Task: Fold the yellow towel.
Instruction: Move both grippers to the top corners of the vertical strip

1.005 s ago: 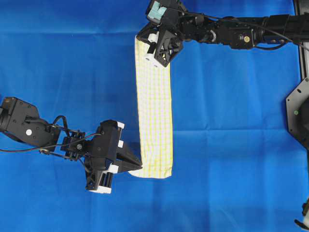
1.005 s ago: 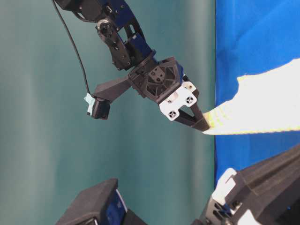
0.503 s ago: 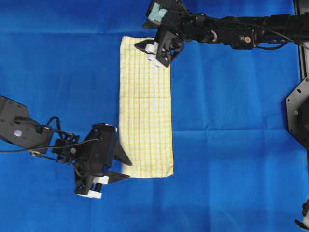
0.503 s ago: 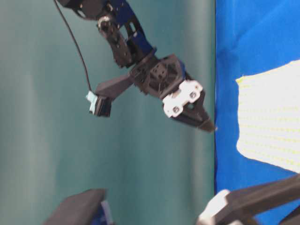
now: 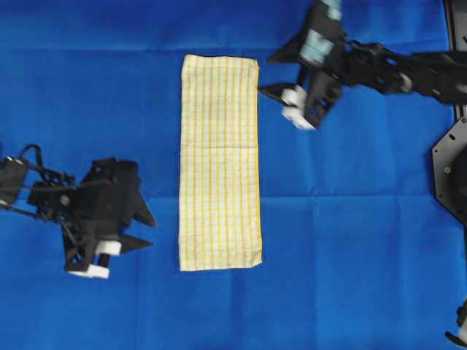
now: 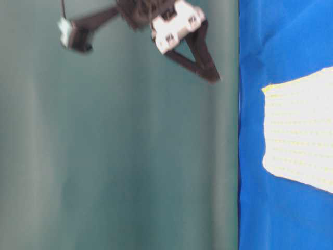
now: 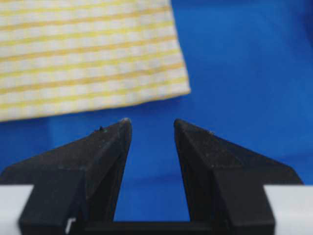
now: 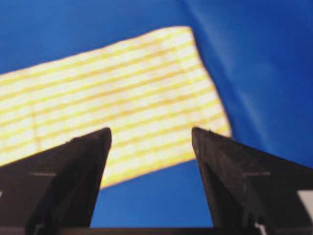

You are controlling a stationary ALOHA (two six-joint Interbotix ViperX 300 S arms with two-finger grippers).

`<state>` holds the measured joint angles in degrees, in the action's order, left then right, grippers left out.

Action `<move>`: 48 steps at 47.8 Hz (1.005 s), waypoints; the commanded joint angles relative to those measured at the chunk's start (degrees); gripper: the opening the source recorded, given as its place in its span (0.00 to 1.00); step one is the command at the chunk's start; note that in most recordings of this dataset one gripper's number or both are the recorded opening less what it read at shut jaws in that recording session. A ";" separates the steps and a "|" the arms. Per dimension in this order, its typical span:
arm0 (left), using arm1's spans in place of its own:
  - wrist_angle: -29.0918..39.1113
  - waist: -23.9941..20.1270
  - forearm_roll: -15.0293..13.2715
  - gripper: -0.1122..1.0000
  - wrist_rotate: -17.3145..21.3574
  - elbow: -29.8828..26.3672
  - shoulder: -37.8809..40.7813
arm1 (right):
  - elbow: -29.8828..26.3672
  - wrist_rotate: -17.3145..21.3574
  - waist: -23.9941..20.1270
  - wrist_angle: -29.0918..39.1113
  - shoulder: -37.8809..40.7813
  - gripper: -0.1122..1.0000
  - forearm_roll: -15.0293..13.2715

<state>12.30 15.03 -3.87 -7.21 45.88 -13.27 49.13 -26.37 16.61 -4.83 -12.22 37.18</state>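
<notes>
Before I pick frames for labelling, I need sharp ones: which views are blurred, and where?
Overhead: right gripper motion-smeared; yellow checked towel crisp. Table-level: the gripper at the top streaked, towel edge soft. Left wrist: fingers sharp, towel slightly soft. Right wrist: whole frame soft.

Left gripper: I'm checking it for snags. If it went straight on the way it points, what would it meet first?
Probably the towel: the open left gripper faces its near corner across bare blue cloth. Height is unclear.

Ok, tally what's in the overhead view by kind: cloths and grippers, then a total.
Yellow towel: 1
Blue cloth: 1
Grippers: 2, the left gripper and the right gripper
Total: 4
</notes>
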 commanded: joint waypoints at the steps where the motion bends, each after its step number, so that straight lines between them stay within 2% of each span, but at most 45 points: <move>1: -1.85 -1.14 0.09 0.39 0.09 1.23 -3.43 | 2.20 0.09 -1.93 -1.41 -4.48 0.70 0.44; 11: -6.50 -2.72 0.09 0.39 0.09 5.45 -7.82 | 7.03 0.18 -7.29 -1.93 -10.81 0.70 1.14; 17: -9.76 -4.57 0.09 0.39 0.09 7.12 -9.58 | 7.73 0.18 -8.53 -1.93 -11.78 0.70 1.41; 36: -10.99 -7.47 0.26 0.39 0.44 6.77 -8.79 | 7.47 0.09 -8.61 -2.37 -11.25 0.70 1.32; 42: -13.18 -10.28 0.35 0.40 0.97 6.86 -7.38 | 6.59 0.00 -8.00 -4.13 -9.84 0.70 1.32; 48: -15.47 -15.12 0.79 0.43 2.20 6.42 -5.01 | 4.75 -0.09 -4.66 -4.39 -6.68 0.71 1.32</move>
<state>-1.58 2.64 -3.34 -5.54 53.61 -19.07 56.07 -26.37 9.93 -8.53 -20.21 38.41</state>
